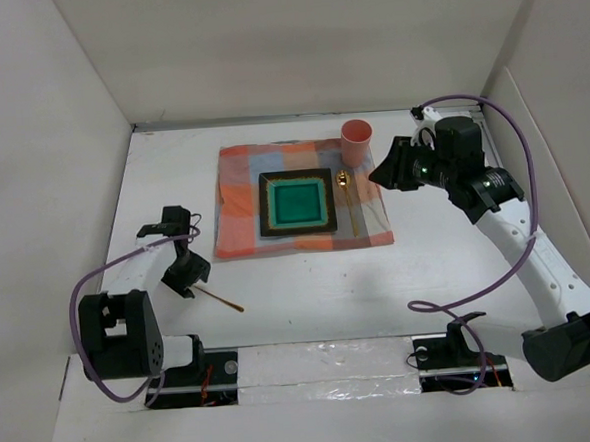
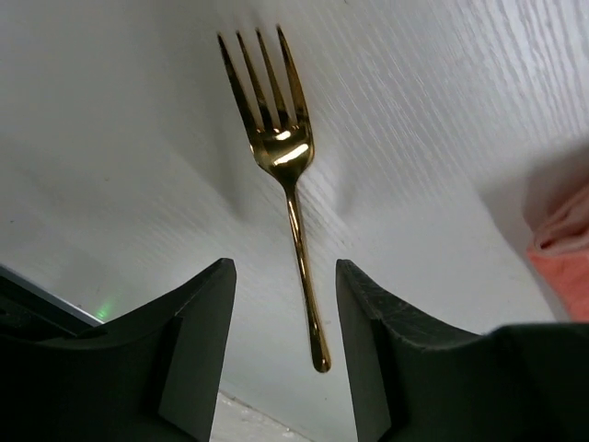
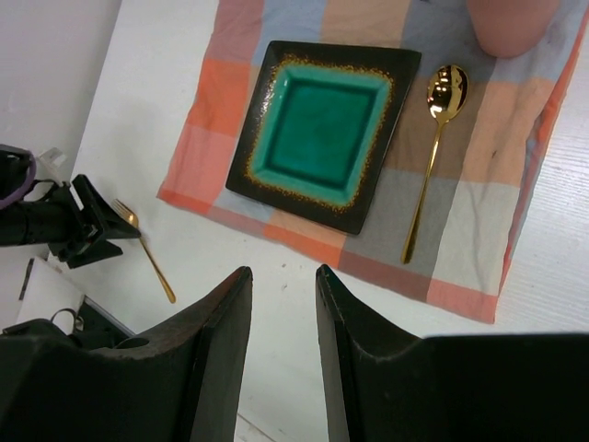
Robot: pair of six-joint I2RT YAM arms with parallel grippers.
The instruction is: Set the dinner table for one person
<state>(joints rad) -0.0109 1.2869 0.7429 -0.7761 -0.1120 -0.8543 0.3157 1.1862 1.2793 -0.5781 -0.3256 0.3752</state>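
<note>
**Plate and spoon on the cloth, fork off to the side**

A square green plate with a dark rim sits on a checked orange-and-blue cloth. A gold spoon lies on the cloth just beside the plate, its bowl toward a pink cup at the top corner. A gold fork lies off the cloth on the bare white tabletop, its head at the left gripper. The right gripper hangs above, jaws apart, holding nothing.

An orange-and-blue checked cloth lies flat. A square teal plate with a dark rim sits at its centre. A gold spoon lies on the cloth at the plate's 3 o'clock, bowl toward 12. A pink cup stands at the cloth's 1 o'clock corner. A gold fork lies off the cloth, at its 7 o'clock.
</note>
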